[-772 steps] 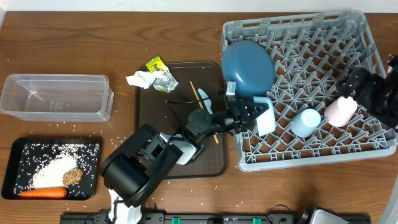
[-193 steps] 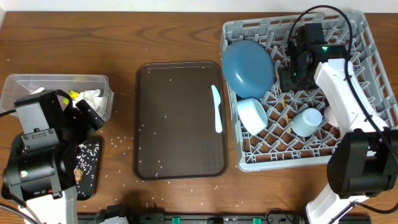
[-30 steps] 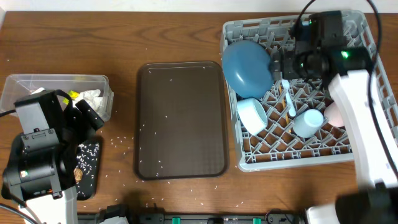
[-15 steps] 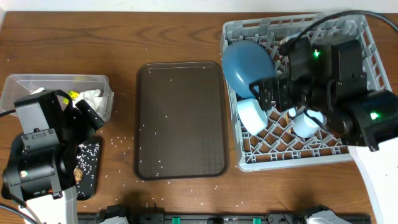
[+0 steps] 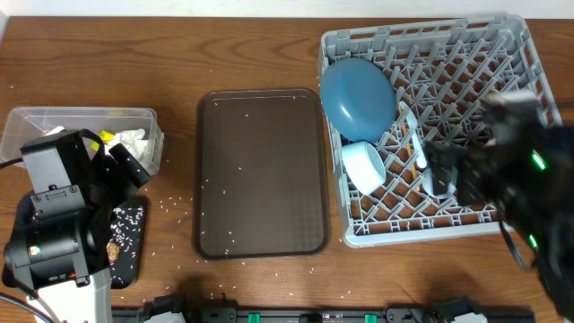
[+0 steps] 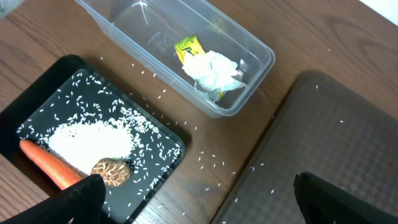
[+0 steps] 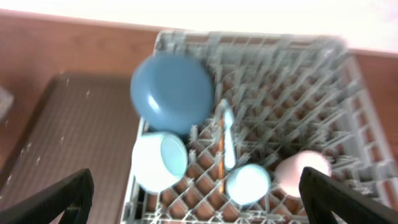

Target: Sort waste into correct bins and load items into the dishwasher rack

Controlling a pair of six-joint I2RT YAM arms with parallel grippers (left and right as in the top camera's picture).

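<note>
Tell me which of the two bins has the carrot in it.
The shallow black tray: the carrot lies along its edge beside rice. The clear tub holds crumpled paper and wrappers.

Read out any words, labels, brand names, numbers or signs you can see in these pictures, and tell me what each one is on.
No text here can be read.
Yellow wrapper in the tub: dark print on it, too small and blurred to read.
Rack: no lettering shows.
Brown tray: no lettering shows.
</note>
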